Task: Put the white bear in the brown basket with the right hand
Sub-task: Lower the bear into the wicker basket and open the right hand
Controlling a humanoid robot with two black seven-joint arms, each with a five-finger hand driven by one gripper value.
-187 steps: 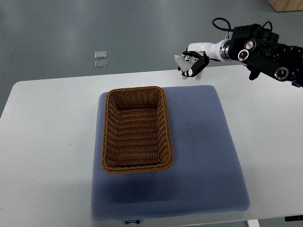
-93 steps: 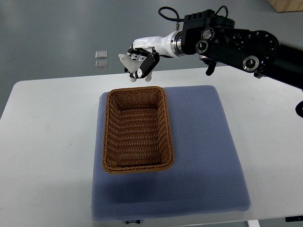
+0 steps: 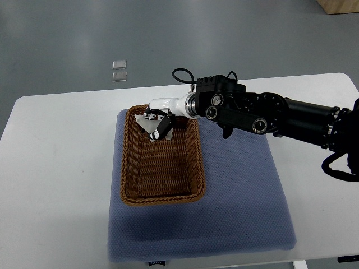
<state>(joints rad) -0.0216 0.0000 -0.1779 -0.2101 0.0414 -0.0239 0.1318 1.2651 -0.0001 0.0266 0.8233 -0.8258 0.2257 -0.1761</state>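
Observation:
The brown wicker basket (image 3: 161,198) stands on the left part of a blue mat (image 3: 241,196). My right hand (image 3: 156,124) reaches in from the right on a black arm and sits low over the basket's far end, just inside the rim. Its fingers are curled around the small white bear (image 3: 147,121), whose pale body sticks out to the left of the fingers, with its feet showing below them. The rest of the basket's inside shows nothing else. The left arm is out of view.
The mat lies on a white table (image 3: 56,168). Two small clear squares (image 3: 119,71) lie on the grey floor beyond the table's far edge. The black forearm (image 3: 263,112) spans the mat's far right part.
My right hand has carried the white bear from beyond the table's far right edge leftward and then down into the basket's far end. The arm has stretched further across the mat.

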